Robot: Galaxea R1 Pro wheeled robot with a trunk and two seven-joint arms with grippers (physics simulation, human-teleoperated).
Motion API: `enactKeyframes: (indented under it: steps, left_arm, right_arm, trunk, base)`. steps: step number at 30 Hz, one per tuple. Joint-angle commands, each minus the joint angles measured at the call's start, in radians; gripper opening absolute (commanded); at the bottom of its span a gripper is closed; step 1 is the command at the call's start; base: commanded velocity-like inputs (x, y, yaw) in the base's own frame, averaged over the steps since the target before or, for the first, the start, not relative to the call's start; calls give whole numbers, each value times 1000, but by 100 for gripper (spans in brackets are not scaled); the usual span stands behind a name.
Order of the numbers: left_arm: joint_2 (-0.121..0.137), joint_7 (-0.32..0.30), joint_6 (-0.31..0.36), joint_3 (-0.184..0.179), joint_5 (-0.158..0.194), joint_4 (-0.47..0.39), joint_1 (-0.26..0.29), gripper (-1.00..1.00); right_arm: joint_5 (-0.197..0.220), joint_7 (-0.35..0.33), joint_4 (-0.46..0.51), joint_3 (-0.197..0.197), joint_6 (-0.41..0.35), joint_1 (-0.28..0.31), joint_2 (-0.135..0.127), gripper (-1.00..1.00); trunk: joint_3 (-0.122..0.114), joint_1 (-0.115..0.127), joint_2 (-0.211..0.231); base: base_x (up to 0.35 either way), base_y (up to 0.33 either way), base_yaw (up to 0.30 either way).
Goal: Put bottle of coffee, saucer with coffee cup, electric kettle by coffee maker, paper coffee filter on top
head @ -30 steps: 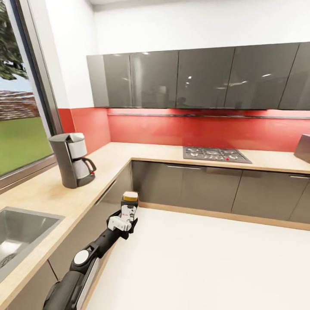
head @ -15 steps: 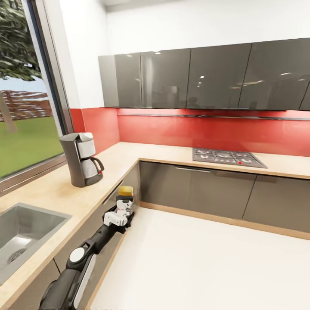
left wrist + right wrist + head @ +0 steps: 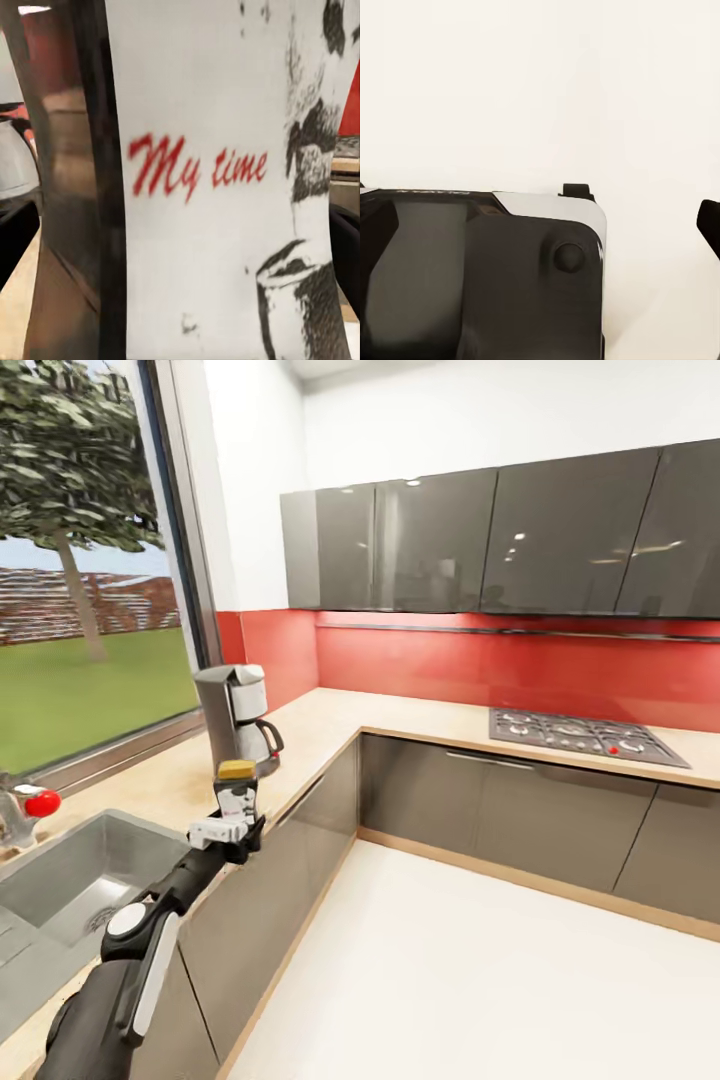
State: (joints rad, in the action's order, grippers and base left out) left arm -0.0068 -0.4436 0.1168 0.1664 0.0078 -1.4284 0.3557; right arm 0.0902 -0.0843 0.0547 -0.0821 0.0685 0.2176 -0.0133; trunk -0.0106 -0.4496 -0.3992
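Standing coffee bottle point(image 3: 237, 792) within left pincer point(image 3: 232, 830)

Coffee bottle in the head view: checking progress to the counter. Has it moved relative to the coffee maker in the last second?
Yes. The coffee bottle in the left gripper has come closer to the coffee maker, now above the countertop edge.

The left arm point(image 3: 150, 950) is stretched forward and up from the lower left of the head view, wrist raised. The left gripper point(image 3: 232, 828) is clamped on the coffee bottle point(image 3: 237, 792), which is held upright. In the right wrist view, dark fingertips point(image 3: 709, 221) are seen spread apart.
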Motion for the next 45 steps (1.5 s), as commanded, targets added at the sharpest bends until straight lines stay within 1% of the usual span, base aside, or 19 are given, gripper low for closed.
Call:
enactKeyframes:
  steps: [1, 8, 9, 11, 13, 15, 22, 24, 27, 31, 35, 45]
  left_arm:
    - [4, -6, 9, 15, 2, -2, 3, -100]
    - [28, -6, 9, 91, -5, -3, 5, -100]
    - [34, -6, 8, 100, -6, -3, 5, -100]
    - [46, -6, 9, 106, -8, -3, 1, -100]
    - [58, -6, 8, 108, -9, -3, -3, -100]
    - [63, -6, 8, 108, -9, -3, -7, -100]
    - [66, 1, 7, 109, -11, -3, -10, -100]
    - [67, 30, 7, 108, -11, -3, -10, -100]
    - [67, 99, 7, 100, -11, -1, -10, -100]
    - [64, 133, 7, 95, -27, 2, -11, -100]
    - [62, 143, 8, 94, -43, 3, -10, -100]
    - [64, 146, 9, 95, -48, 8, -10, -100]
  right_arm:
    - [10, -3, -1, -8, 4, 0, 0, 100]
    - [7, -3, 1, -10, 4, 0, -1, 100]
    - [7, -3, 2, -11, 5, 0, -1, 100]
    - [7, -3, 3, -12, 5, 0, -2, 100]
    - [6, -4, 3, -12, 5, 0, -2, 100]
    - [6, -4, 3, -12, 5, 0, -3, 100]
    - [7, -5, 0, -11, 4, 0, -3, 100]
    - [9, -5, -1, -10, 4, 0, -3, 100]
    - [9, -5, -2, -10, 4, 0, -3, 100]
    - [9, -5, -2, -10, 4, 0, -2, 100]
    - [10, -5, -3, -10, 4, 0, -2, 100]
    - [10, -5, -3, -11, 4, 0, -2, 100]
  trunk:
    - [0, 0, -1]
    - [0, 0, -1]
    - [0, 0, -1]
    - [0, 0, -1]
    - [0, 0, -1]
    - [0, 0, -1]
    - [0, 0, -1]
    - [0, 0, -1]
    - [1, 0, -1]
    - [3, 0, -1]
    - [7, 0, -1]
    - [19, 0, -1]
  base:
    - [0, 0, 141]
    - [0, 0, 36]
    - [0, 0, 4]
    - [0, 0, 2]
    - [0, 0, 1]
    - [0, 0, 0]
    - [34, 0, 0]
    - [242, 0, 0]
    - [305, 0, 5]
    - [329, 0, 77]
    - [337, 0, 157]
    - [321, 91, 174]
